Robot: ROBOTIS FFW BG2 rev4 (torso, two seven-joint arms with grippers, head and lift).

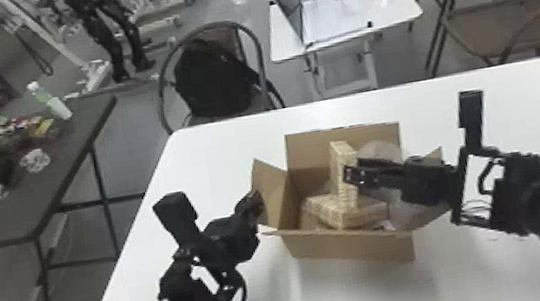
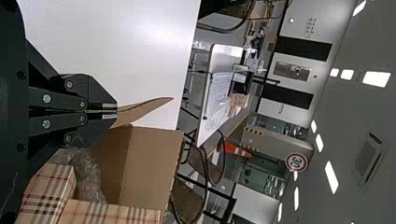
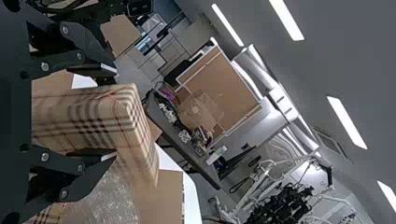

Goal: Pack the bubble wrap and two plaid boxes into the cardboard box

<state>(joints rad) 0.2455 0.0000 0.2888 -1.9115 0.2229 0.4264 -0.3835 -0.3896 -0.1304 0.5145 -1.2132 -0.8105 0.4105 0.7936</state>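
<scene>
Inside the open carton (image 1: 348,247) on the white table (image 1: 523,127), seen in the head view, one plaid box (image 1: 353,212) lies flat and the second (image 1: 341,155) stands upright, its lower end at the first. Bubble wrap (image 1: 395,205) sits beside them, on the right. My left gripper (image 1: 256,205) is at the left flap (image 1: 269,188); my right gripper (image 1: 354,176) reaches in over the carton to the upright plaid box. Beyond the table, a black bag (image 1: 213,77) rests on a chair (image 1: 257,46), and a bottle (image 1: 50,100) stands on the dark table (image 1: 75,134).

In the left wrist view, my jaws are together, pinching the flap's edge. Both plaid boxes and the bubble wrap lie near them in the carton.

In the right wrist view, my jaws stand apart on either side of the upright plaid box, white table visible between one jaw and its side. The bubble wrap is just beside them, with a part of the flat plaid box near it.
</scene>
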